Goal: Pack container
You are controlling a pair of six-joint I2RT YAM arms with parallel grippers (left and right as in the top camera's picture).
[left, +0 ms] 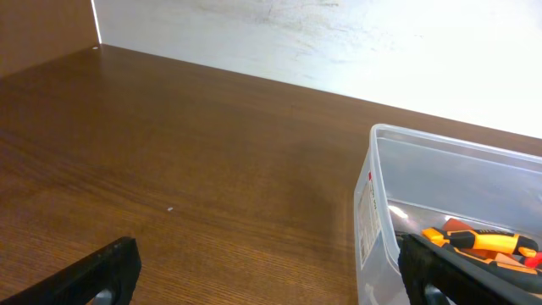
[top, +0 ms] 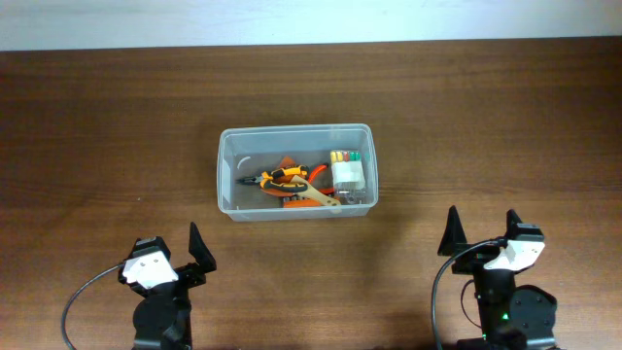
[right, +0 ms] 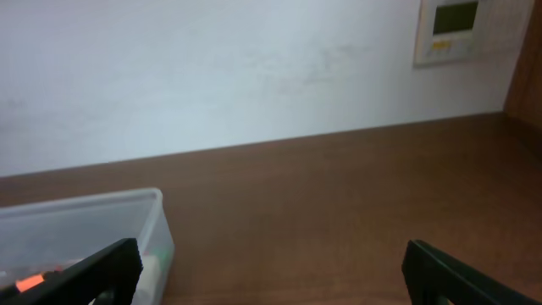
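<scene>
One container (top: 236, 156), one small box (top: 348, 173) and orange-handled tools (top: 282, 177) inside, two pairs of jaws, both apart

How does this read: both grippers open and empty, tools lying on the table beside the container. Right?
Wrong on one point: the overhead view shows the tools inside the container, not beside it. The left gripper and right gripper are open and empty.

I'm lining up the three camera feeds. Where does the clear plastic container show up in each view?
Overhead: the container sits mid-table, slightly left of the frame's centre.
Left wrist: the container is at lower right, cut off by the frame edge.
Right wrist: the container is at lower left, also cut off.
Shared landmark: the brown wooden table it stands on.
</scene>
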